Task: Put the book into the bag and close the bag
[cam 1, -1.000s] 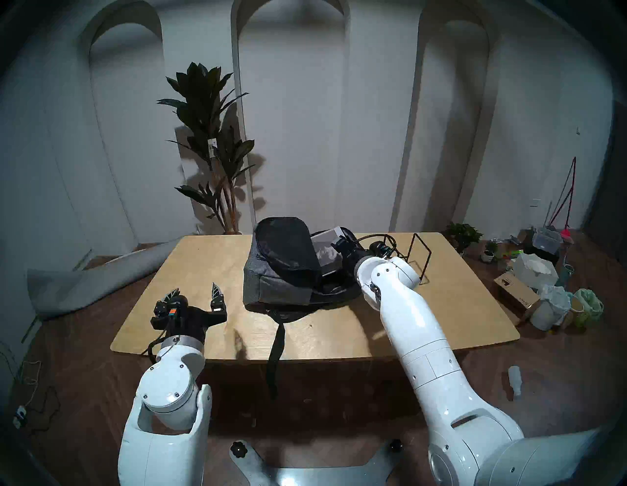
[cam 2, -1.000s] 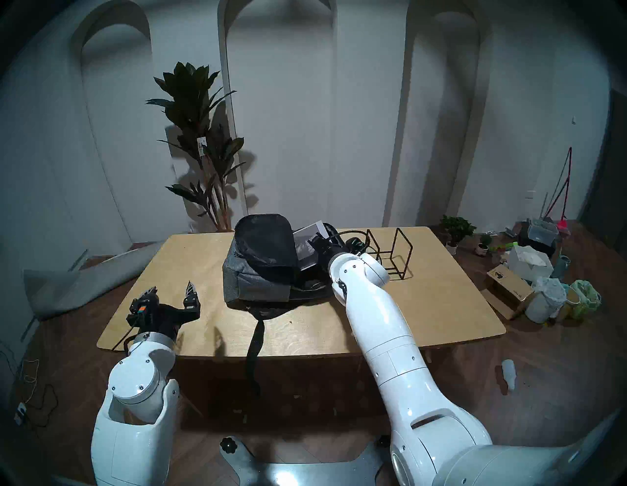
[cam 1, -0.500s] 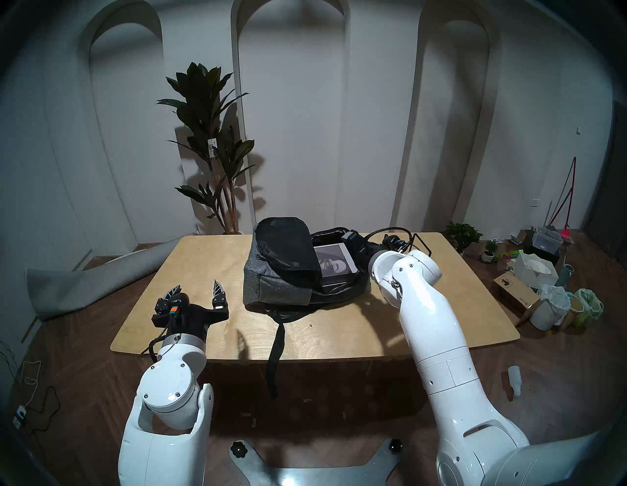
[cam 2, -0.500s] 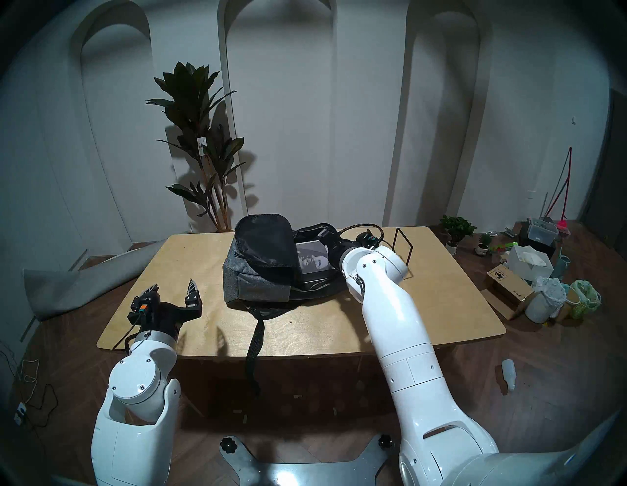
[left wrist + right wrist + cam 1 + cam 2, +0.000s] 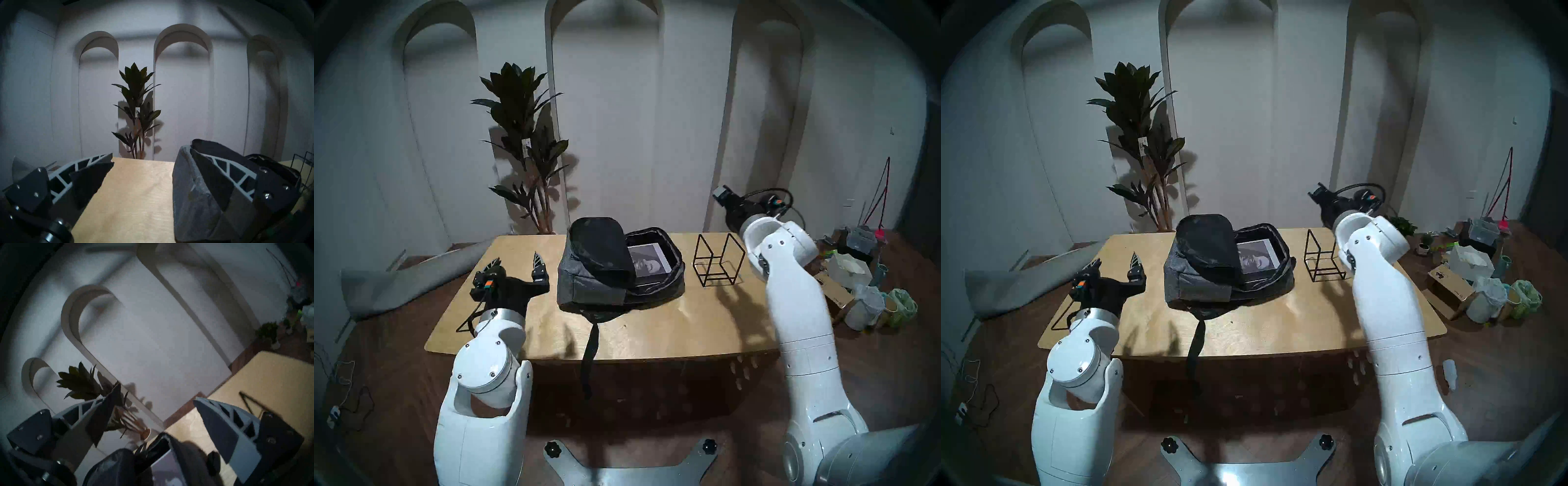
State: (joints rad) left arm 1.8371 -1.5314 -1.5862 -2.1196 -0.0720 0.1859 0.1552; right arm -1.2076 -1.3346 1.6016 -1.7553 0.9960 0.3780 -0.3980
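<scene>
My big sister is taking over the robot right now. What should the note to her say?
Left claw: open, empty, hanging over the table left of the bag.
Right claw: open, empty, raised above the table's right side.
Book: lying flat inside the open bag, cover up.
Done: book is in the bag.
Left: the flap is thrown back, so the bag needs closing.

Staged home-like room: arched wall niches (image 5: 605, 101), potted plant (image 5: 524, 142), wooden table (image 5: 653, 325)
</scene>
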